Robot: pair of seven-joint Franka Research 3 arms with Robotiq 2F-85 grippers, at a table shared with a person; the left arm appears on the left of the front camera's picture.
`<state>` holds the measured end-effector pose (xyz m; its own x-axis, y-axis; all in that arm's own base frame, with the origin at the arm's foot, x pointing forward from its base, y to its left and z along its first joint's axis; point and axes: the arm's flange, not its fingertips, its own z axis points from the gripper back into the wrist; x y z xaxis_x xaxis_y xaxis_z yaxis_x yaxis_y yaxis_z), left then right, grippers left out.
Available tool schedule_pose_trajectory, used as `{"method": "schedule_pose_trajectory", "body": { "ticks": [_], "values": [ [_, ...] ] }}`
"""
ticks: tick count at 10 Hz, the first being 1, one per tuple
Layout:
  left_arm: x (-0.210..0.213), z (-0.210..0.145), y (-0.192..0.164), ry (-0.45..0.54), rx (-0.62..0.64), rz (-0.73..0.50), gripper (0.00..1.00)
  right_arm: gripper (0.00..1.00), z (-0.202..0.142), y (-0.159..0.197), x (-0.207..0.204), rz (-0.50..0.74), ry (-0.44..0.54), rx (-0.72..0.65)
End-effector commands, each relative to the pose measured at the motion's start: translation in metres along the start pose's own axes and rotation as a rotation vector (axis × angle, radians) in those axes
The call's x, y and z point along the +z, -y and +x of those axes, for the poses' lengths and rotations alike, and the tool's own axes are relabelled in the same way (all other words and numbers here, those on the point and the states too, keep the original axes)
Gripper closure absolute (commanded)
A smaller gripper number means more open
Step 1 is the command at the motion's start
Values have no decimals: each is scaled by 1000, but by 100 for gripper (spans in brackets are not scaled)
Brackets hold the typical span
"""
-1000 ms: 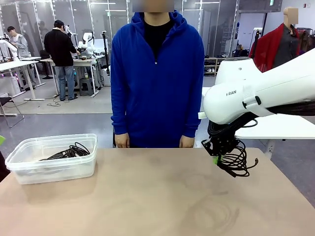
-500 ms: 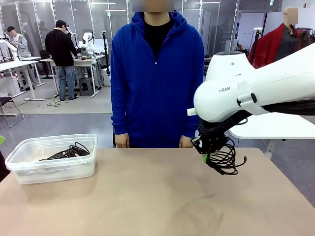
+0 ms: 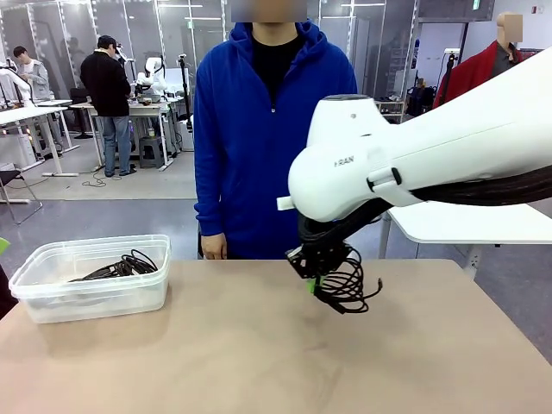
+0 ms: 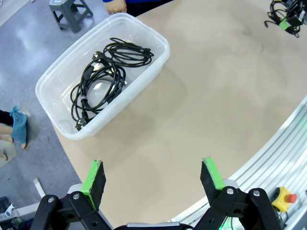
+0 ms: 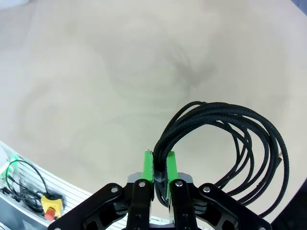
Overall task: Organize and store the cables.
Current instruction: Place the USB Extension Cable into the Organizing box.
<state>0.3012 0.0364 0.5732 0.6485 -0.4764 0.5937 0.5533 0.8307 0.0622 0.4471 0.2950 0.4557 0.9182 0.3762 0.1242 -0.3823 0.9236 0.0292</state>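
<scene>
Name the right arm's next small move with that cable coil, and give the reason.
Probably carry it further toward the robot's left, to above the clear bin. The right tool is shut on the coiled cable, which hangs above the table's middle, while other cables already lie in the bin.

Right gripper (image 5: pixel 159 168) clamped on a coiled black cable (image 5: pixel 225 143), loops hanging right of the green pads (image 5: pixel 148 165), tan table (image 5: pixel 96 72) beneath.
</scene>
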Motion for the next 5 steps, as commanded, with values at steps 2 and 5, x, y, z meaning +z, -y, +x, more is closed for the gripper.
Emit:
{"method": "schedule_pose_trajectory", "body": {
  "ticks": [2,5],
  "values": [
    [1,0,0,-2,1,12,0,100,19,-37,-12,13,21,17],
    [1,0,0,-2,1,12,0,100,30,-81,-47,48,40,39]
  ]
}}
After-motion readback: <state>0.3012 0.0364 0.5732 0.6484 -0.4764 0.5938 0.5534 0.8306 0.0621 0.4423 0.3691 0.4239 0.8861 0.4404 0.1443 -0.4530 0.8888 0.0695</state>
